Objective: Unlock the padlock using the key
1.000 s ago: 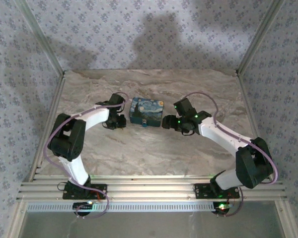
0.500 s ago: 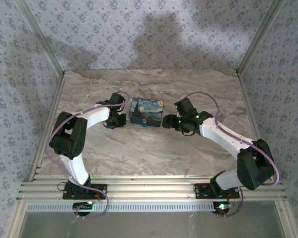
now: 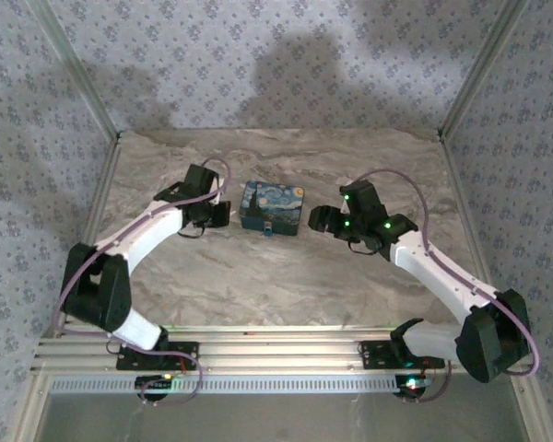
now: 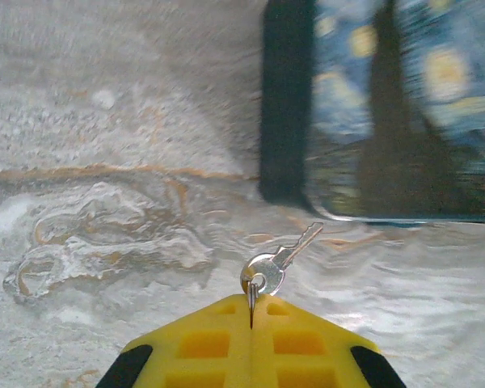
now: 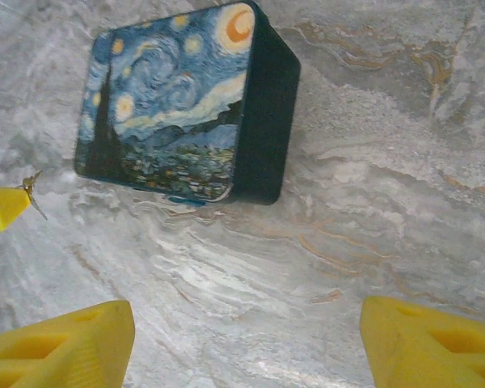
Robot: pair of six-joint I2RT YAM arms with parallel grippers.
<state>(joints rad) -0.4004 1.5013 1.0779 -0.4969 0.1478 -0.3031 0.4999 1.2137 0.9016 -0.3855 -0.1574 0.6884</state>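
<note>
The table [image 3: 258, 285] is glossy grey marble veined with tan. On it lies a round-cornered box [image 3: 272, 206] with dark sides and a swirling blue-and-yellow night-sky print, and the tiny dark-bluish padlock [image 3: 269, 230] sits against the middle of its near side. The left jaws, ribbed yellow plastic wedges, are pressed fully together on the round bow of a small silver key [image 4: 264, 273], whose notched blade slants toward the box, just beside it but apart. Right of the box, the right jaws stand wide apart over bare marble, holding nothing.
</note>
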